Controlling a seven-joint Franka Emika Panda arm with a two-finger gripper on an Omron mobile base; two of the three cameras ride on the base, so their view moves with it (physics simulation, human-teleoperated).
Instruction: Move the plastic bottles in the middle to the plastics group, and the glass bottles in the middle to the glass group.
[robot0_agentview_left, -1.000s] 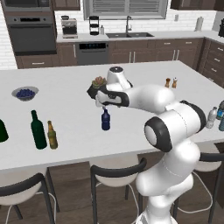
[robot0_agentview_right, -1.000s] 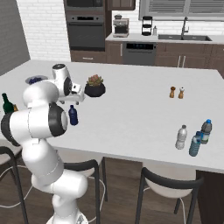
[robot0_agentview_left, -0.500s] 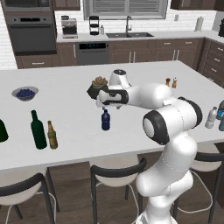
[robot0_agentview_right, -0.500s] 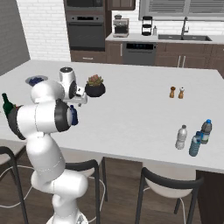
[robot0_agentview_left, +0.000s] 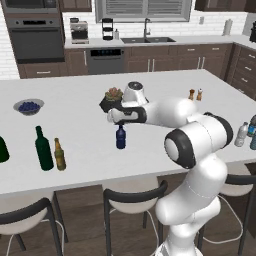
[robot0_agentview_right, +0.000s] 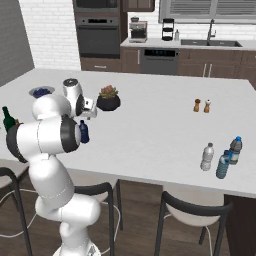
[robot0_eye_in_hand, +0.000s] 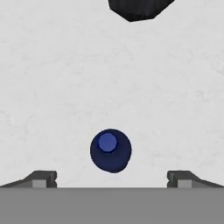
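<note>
A dark blue plastic bottle stands upright in the middle of the white counter. My gripper hovers just above its cap, pointing down, open and holding nothing. From the hand, the blue bottle sits centred between the two fingertips, and my gripper is wide apart. The amber glass bottle stands beside the tall green wine bottle at the left. A clear water bottle stands with bluish plastic bottles at the right.
A potted plant in a black pot stands just behind the blue bottle. A bowl of blueberries is at the far left, two shakers at the back right. Stools line the counter's front edge.
The hand has sunk slightly toward the blue bottle and the arm's elbow has shifted. The jaws stay open; the bottles have not moved.
</note>
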